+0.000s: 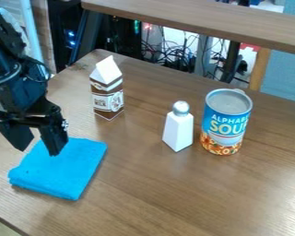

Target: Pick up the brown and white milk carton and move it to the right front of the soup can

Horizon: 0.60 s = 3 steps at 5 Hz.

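One carton (107, 94), shaker (178, 129), can (226, 123) upright; hand (37, 152) above blue cloth (65, 171).

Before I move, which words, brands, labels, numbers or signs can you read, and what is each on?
"ALPHAB", cut off at the curve: on the can.
"SOU", also cut off: on the can.
"MILK": on the carton.
Other print on both: too small to read. No readable numbers.

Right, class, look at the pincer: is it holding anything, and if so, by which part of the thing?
Nothing is held: the pincer is open, its fingers apart, with the cloth lying flat beneath it.
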Tool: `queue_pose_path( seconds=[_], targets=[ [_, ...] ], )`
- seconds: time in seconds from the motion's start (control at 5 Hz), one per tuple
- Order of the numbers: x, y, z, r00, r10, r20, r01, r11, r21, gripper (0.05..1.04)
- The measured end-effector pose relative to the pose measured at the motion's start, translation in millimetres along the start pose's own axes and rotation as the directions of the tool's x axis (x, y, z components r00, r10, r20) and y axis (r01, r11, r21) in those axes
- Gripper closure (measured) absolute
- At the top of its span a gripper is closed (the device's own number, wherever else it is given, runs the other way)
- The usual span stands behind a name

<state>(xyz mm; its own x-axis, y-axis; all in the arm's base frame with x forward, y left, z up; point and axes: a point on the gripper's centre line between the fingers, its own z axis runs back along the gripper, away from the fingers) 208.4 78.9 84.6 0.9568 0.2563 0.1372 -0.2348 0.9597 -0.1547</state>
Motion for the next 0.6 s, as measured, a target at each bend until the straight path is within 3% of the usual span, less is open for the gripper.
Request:
queue_pose_path(
  seconds=[0.2, 0.4, 0.6],
  targets=[
    [-2.8, -0.1, -3.9, 1.0, 0.001, -0.02, -0.001, 1.0, -0.004, 0.083],
    [18.3, -2.3, 3.2, 1.0, 0.03, 0.003, -0.03, 0.999, -0.028, 0.083],
    [46.1, -16.7, 7.7, 1.0, -0.024, 0.02, 0.024, 0.999, -0.037, 0.083]
  ],
)
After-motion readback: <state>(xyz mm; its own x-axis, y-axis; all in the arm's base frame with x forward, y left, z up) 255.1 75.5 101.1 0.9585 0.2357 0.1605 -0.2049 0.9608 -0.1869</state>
